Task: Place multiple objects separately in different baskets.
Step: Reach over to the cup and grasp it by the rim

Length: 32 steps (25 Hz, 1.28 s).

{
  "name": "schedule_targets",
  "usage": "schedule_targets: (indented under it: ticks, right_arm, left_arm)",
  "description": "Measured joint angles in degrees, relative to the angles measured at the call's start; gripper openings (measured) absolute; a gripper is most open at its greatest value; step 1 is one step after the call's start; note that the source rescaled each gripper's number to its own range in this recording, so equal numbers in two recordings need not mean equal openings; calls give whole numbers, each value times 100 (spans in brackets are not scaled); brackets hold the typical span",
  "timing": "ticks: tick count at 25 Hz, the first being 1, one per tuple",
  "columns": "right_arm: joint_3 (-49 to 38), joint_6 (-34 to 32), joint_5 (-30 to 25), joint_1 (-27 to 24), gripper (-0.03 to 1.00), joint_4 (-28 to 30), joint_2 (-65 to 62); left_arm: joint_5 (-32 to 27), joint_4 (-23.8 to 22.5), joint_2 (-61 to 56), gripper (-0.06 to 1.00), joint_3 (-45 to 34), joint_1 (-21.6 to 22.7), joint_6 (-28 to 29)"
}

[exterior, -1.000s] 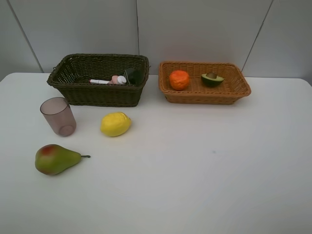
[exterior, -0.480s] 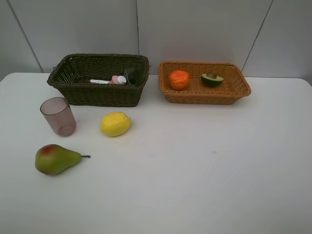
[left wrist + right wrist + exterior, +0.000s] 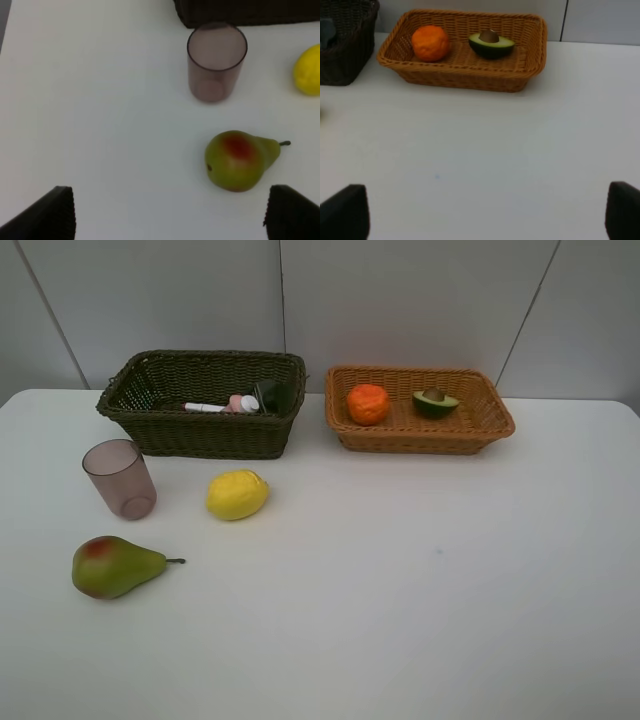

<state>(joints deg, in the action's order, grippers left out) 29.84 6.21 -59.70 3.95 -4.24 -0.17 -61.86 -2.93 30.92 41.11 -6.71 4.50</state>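
Observation:
On the white table lie a green-red pear (image 3: 112,567) (image 3: 239,160), a yellow lemon (image 3: 237,494) and an upright pinkish cup (image 3: 120,479) (image 3: 216,61). Behind them, the dark brown basket (image 3: 200,432) holds a white marker (image 3: 203,407), a pink bottle (image 3: 240,403) and a dark pump bottle (image 3: 274,395). In the orange-tan basket (image 3: 420,437) (image 3: 460,80) rest an orange (image 3: 368,404) (image 3: 431,43) and an avocado half (image 3: 435,402) (image 3: 491,44). My left gripper (image 3: 170,220) hangs open above the table near the pear. My right gripper (image 3: 482,215) is open over bare table in front of the tan basket. Neither arm shows in the high view.
The white table (image 3: 420,580) runs to grey wall panels (image 3: 400,300) behind the baskets. The table's left edge (image 3: 6,30) shows in the left wrist view. The two baskets stand side by side with a narrow gap between them.

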Motion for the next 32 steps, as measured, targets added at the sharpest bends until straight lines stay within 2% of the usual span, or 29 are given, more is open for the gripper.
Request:
schedule_targets:
  ticks: [7, 14, 23, 32]
  right_arm:
    - [0, 0, 0, 0, 100, 0, 0]
    - [0, 0, 0, 0, 100, 0, 0]
    - [0, -6, 0, 0, 100, 0, 0]
    - [0, -6, 0, 0, 100, 0, 0]
  left_arm:
    - [166, -87, 1517, 100, 775, 0, -11]
    - [811, -129, 2995, 100, 1321, 0, -16]
    - [1678, -129, 4530, 100, 1407, 0, -26]
    - [2380, -131, 5580, 100, 1407, 0, -32]
